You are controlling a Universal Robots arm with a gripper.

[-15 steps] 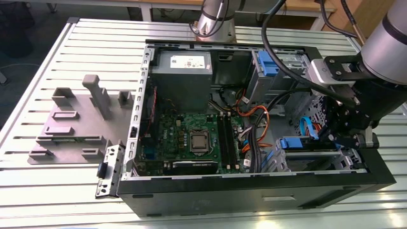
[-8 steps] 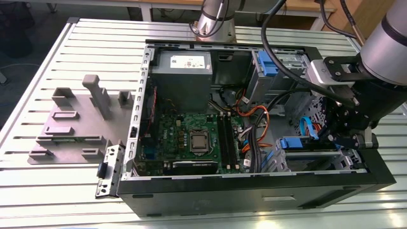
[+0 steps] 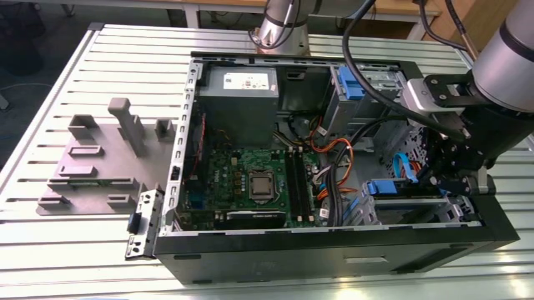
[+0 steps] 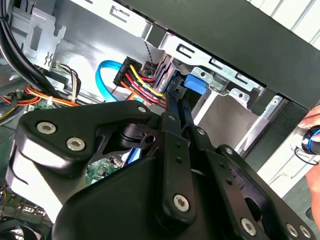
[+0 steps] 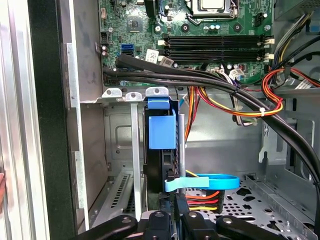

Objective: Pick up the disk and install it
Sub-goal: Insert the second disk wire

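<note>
The disk (image 3: 388,186) stands on edge in the drive cage (image 3: 417,209) at the corner of the open computer case on the exterior view's right. Its blue carrier tab sticks out of the slot, and the disk (image 5: 161,130) is seen end-on in the first wrist view. My gripper (image 3: 438,181) reaches down into the case just behind the cage. Its fingers (image 4: 172,125) lie close together, with the gripper (image 4: 175,97) tip right at the disk (image 4: 195,82). In the first wrist view my gripper (image 5: 172,220) sits just below the disk's dark body.
A blue data cable (image 5: 205,181) and red-yellow power wires (image 5: 200,202) run right beside the fingers. The motherboard (image 3: 250,181), a grey box with white sticker (image 3: 237,94) and a blue bracket (image 3: 351,84) fill the case. A grey fixture plate (image 3: 100,162) lies outside. A hand (image 4: 312,132) is outside the case wall.
</note>
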